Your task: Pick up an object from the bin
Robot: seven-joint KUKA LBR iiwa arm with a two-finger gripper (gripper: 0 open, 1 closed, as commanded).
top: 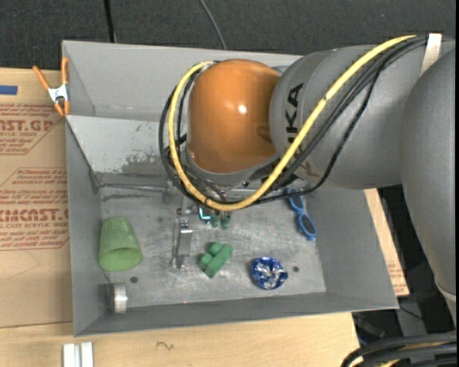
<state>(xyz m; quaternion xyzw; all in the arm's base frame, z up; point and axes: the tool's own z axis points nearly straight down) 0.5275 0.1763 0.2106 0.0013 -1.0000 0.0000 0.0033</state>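
Where arm (352, 128) casing reads "KA", fingers (183, 239) hang beside green block (214, 258); open or shut: cannot tell.

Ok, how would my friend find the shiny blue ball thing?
Start at the grey bin and look along its lower wall, towards the right. Past the small green block lies a crumpled ball; it alone is shiny blue and white.
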